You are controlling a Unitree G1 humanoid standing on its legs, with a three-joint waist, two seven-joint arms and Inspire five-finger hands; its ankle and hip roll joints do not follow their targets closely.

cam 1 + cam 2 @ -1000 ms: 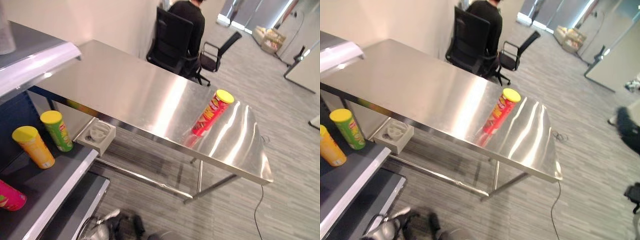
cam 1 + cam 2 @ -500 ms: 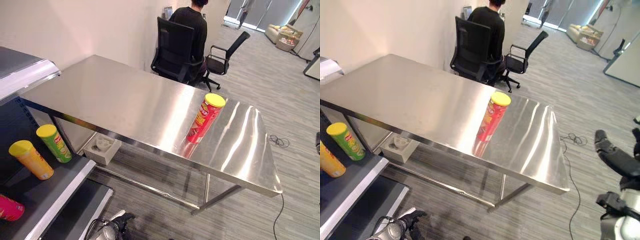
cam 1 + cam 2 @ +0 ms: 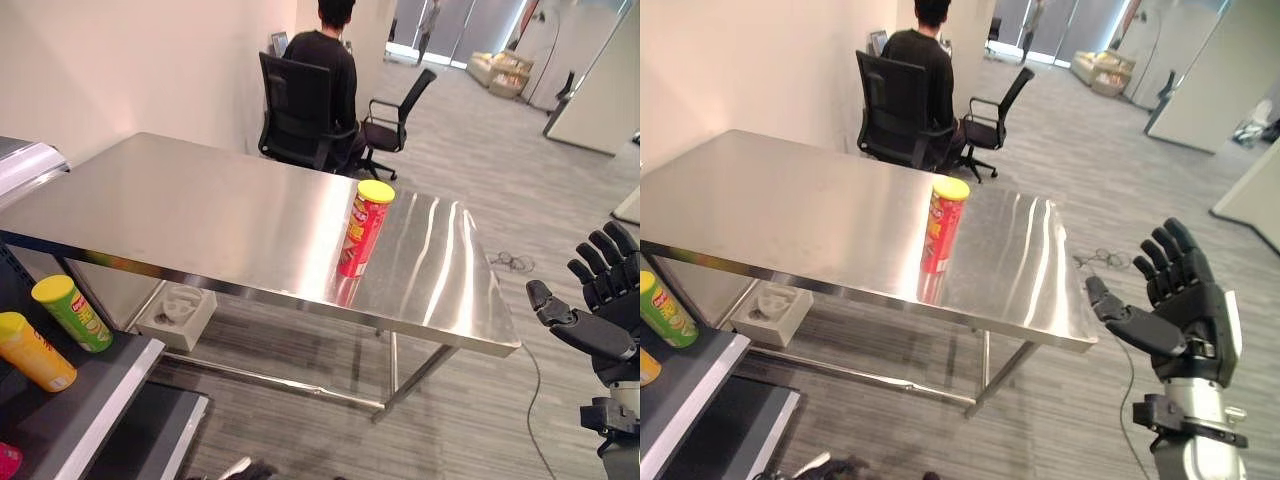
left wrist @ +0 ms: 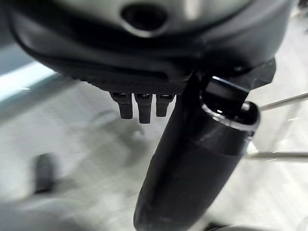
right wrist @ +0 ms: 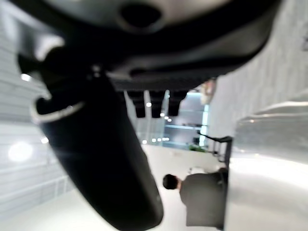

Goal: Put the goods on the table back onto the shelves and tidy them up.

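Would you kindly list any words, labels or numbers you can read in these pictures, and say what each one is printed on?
No text can be read.
Red tube can with yellow lid on the steel table: label print too small and blurred.
Green tube can and orange tube can on the grey shelf: labels blurred too.

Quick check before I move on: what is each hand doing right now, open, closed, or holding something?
Left hand: open, fingers straight, holding nothing.
Right hand: open, fingers spread, raised off to the side of the steel table, holding nothing.
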